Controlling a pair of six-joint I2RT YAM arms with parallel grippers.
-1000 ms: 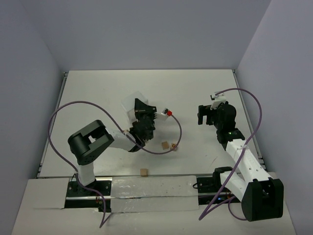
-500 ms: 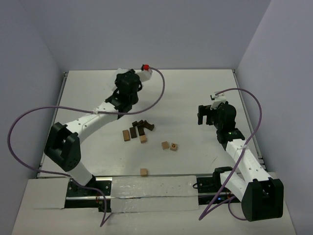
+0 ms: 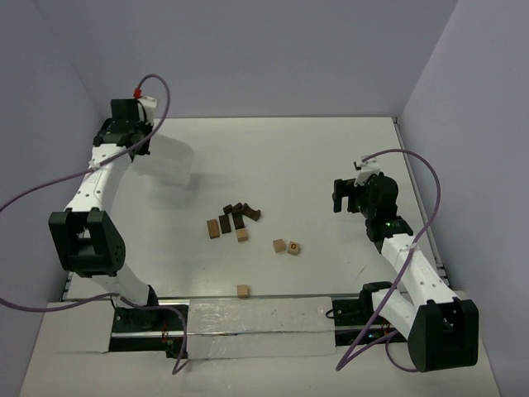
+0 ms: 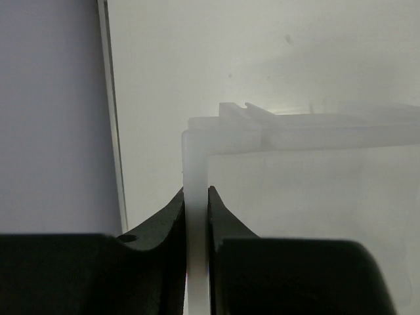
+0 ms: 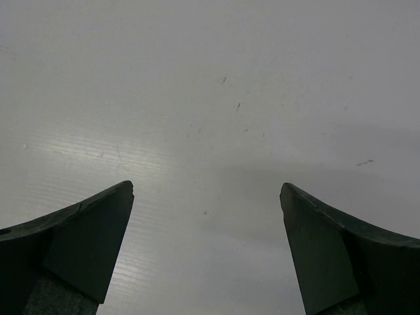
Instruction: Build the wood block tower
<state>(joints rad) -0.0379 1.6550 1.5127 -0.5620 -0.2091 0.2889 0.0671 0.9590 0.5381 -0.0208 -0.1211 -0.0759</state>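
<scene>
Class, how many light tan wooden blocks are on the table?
5 tan blocks: two at the near edge of the dark cluster, two side by side to its right, one alone, lowest in the top view. Others may be hidden.

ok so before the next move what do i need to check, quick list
1. Left jaws gripping the tray: ok, its wall is pinched between them.
2. Tray out of the way: ok, it is at the far left corner, apart from every block.
3. Tray on the table or lifted: lifted.
4. Right jaws ready to pick: ok, wide open with nothing between them.
5. Right jaws over a block: not ok, only bare table lies beneath them.
6. Tower started: not ok, the cluster of blocks, the two tan blocks and the single block all lie loose, none stacked.
</scene>
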